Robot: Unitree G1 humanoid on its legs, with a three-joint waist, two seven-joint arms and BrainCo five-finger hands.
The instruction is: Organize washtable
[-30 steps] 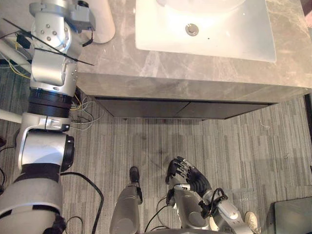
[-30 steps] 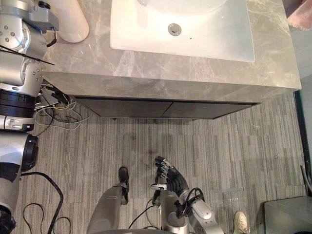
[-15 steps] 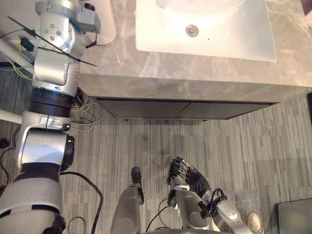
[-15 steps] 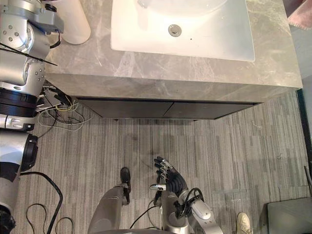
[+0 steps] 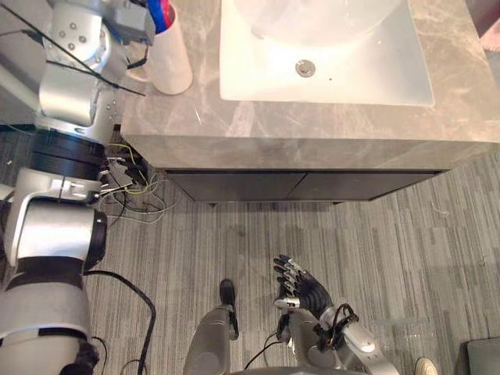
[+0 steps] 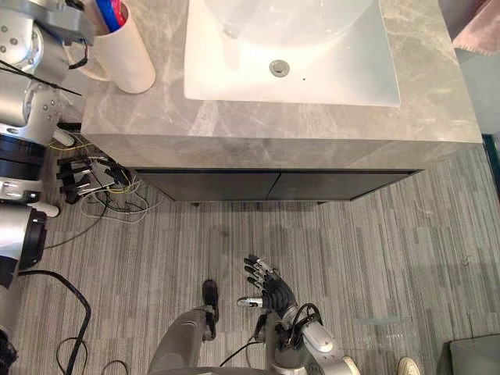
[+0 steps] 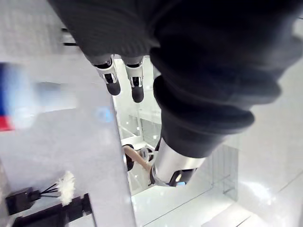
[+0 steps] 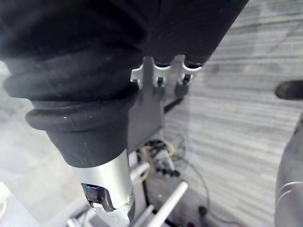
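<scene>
washtable seen from above, the white basin [image 5: 328,47] taken as landmark. since a second ago the whole view has shifted, a move of the camera and not of the things. the white cup [image 5: 170,61] to the left of the basin now shows more fully, with blue and red items [image 5: 160,11] standing in it, where before only its lower wall was seen. the cup keeps the same place on the grey counter [image 5: 258,129], just beside the basin's left edge and apart from it. the drain [image 5: 305,68] lies at the basin's middle, and the basin holds nothing else that can be made out.

the left arm [image 5: 74,86] stays raised left of the basin, close by the cup. in the left wrist view the left hand [image 7: 136,87] has its fingers stretched out, thumb apart, with nothing between them. the right hand [image 5: 301,287] still hangs well below the basin, over the striped floor [image 5: 406,250], fingers loosely spread and holding nothing.

judgement: nothing on the counter has been moved in this interval. the left hand has just opened and let go at the cup, and now draws away from it.
</scene>
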